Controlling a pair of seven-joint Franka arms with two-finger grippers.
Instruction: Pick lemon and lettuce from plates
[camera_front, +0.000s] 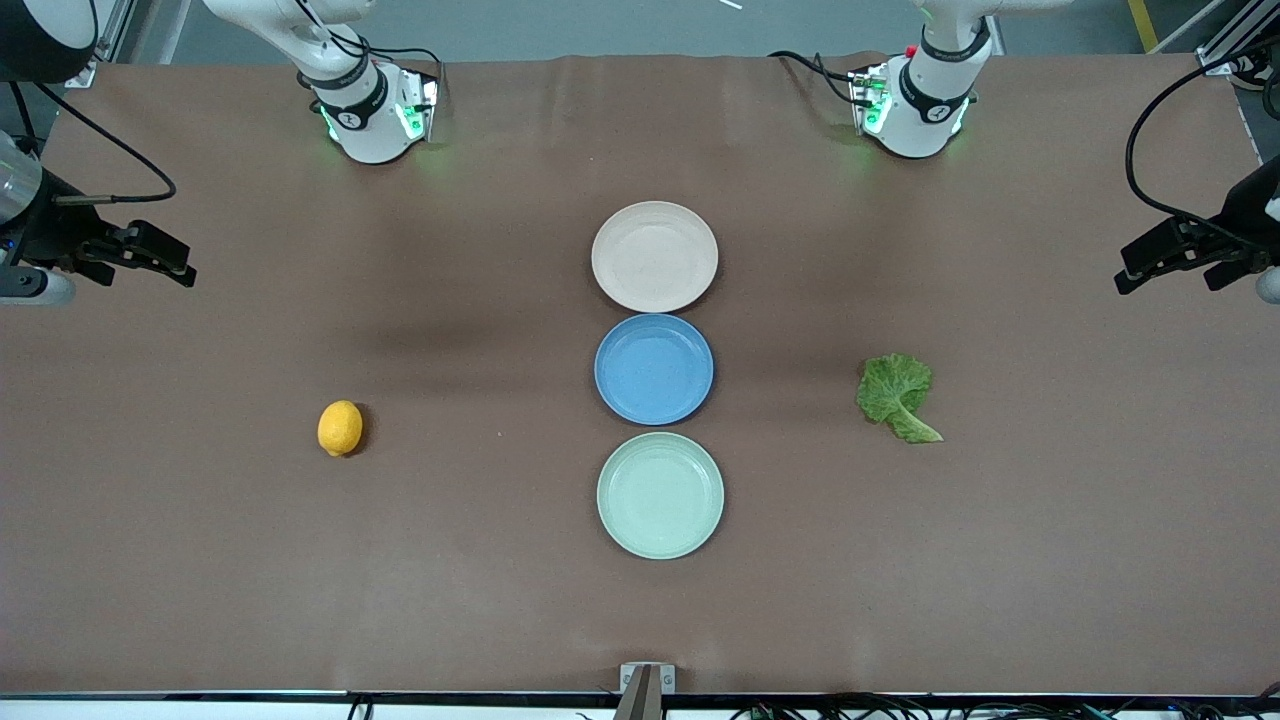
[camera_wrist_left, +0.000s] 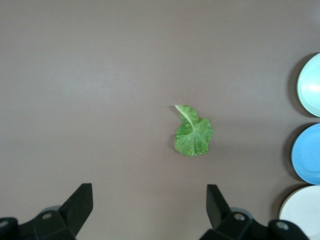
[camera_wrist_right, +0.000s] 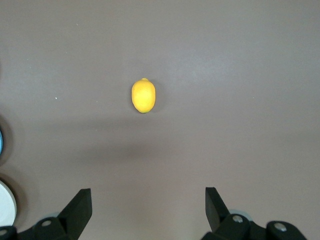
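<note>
Lemon (camera_front: 340, 428) lies bare on the brown tabletop (camera_front: 480, 600) toward the right arm's end, not on any plate. Right gripper (camera_wrist_right: 148, 207) hangs high above it, fingers (camera_wrist_right: 80, 207) spread wide, holding nothing — lemon sits ahead of the gap between them, well apart. Lettuce (camera_front: 896, 396) lies flat on the tabletop toward the left arm's end. Left gripper (camera_wrist_left: 150, 206) is up over that end, fingers (camera_wrist_left: 218, 205) wide apart and empty — the leaf lies ahead of their gap. Beige-pink plate (camera_front: 655, 256), blue plate (camera_front: 654, 369) and mint plate (camera_front: 660, 495) form a mid-table row, all bare.
</note>
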